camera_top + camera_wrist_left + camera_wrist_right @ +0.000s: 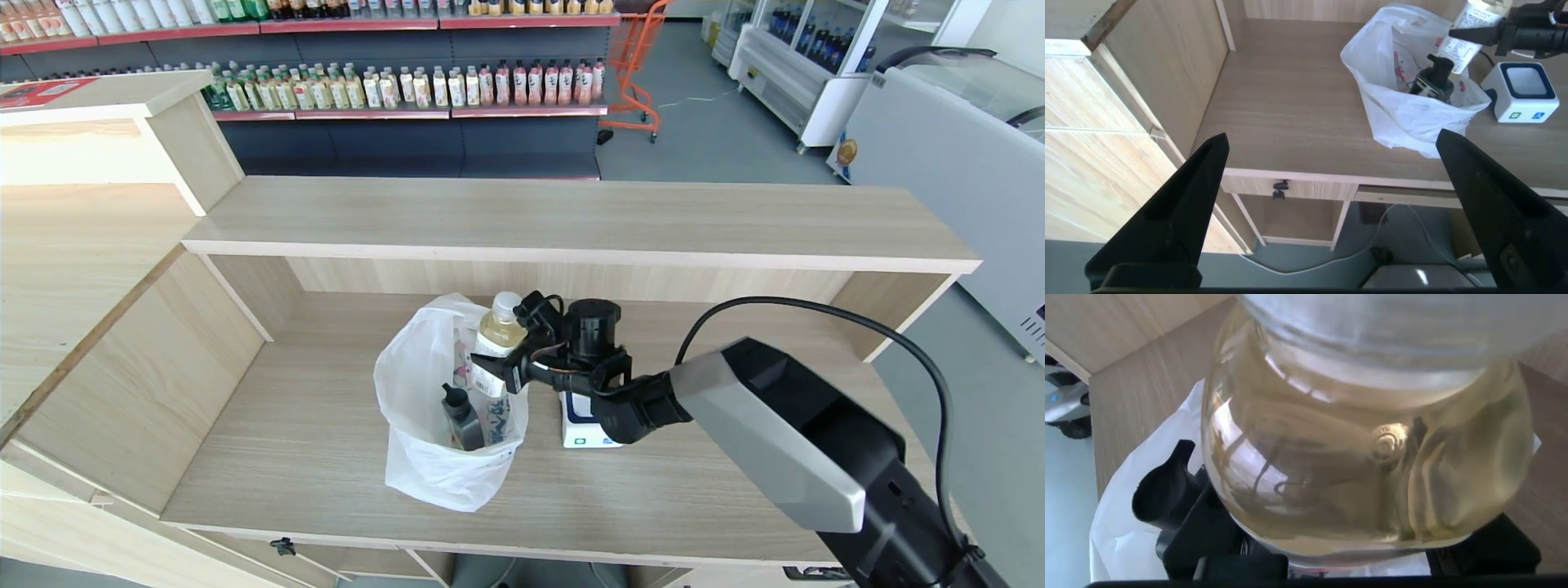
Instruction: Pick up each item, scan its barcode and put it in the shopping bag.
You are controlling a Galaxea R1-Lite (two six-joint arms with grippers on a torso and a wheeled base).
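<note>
**While a bottle hangs in the bag mouth: checkout counter and shop**

Where the pale wooden counter (310,441) sits recessed under a raised ledge (571,220), items as follows.
- White shopping bag (416,384): mid-counter, mouth open, dark bottle (461,418) inside.
- Bottle of yellowish drink (500,333): upright, lower part inside the bag mouth, pinched by right gripper (508,363).
- Scanner (581,429): just right of the bag.
- Left gripper (1333,139): spread wide, empty, off the counter's near edge.
- Far: shelves (408,86) of bottles, orange trolley (637,73).
- Right: chest freezers (939,139).
</note>
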